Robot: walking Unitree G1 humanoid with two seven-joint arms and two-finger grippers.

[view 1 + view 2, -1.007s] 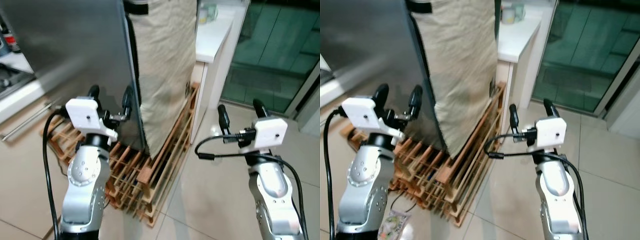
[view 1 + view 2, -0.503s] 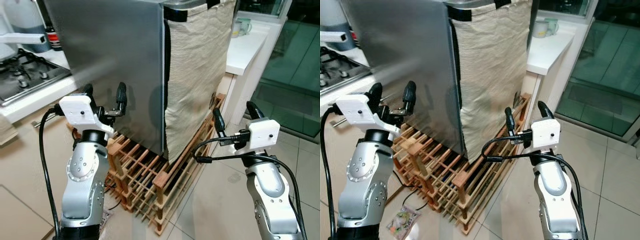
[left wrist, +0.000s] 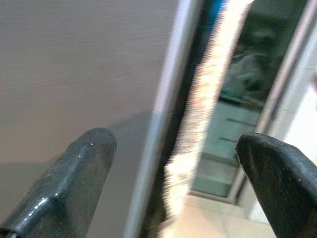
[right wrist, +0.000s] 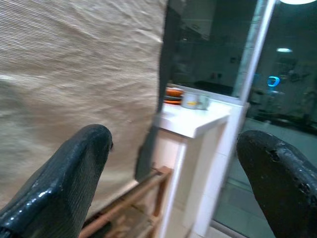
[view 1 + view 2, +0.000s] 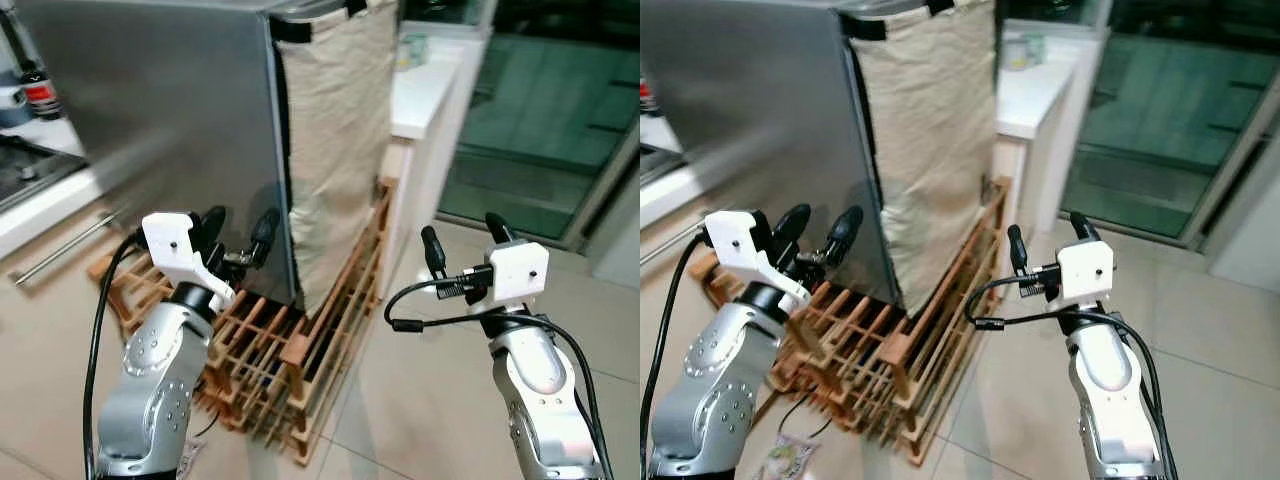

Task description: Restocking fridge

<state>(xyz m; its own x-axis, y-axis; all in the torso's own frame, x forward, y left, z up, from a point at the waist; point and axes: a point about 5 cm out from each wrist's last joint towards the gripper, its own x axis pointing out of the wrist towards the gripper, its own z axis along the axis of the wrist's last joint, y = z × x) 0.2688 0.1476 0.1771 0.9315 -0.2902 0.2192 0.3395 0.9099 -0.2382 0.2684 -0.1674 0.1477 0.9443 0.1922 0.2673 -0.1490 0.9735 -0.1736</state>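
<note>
A tall stainless-steel fridge (image 5: 170, 110) stands ahead of me on the left, its door closed, with a beige cloth (image 5: 335, 130) hanging down its right side. My left gripper (image 5: 240, 222) is open and empty, held close before the fridge's lower front corner. In the left wrist view its fingers (image 3: 74, 173) frame the steel face (image 3: 74, 64) and the corner edge. My right gripper (image 5: 461, 230) is open and empty over the tiled floor, right of the cloth. The right wrist view looks past the cloth (image 4: 74, 64) to a white counter (image 4: 193, 121).
A wooden lattice rack (image 5: 290, 350) lies on the floor around the fridge's base. A white counter (image 5: 425, 85) with mugs (image 5: 415, 48) stands beyond, and glass doors (image 5: 540, 110) on the right. A worktop with a bottle (image 5: 35, 90) is at the left. A small packet (image 5: 780, 462) lies on the tiles.
The whole picture has shifted, so the camera has moved; the stove is still in the picture. Both arms keep about the same raised pose with their grippers open and empty.
</note>
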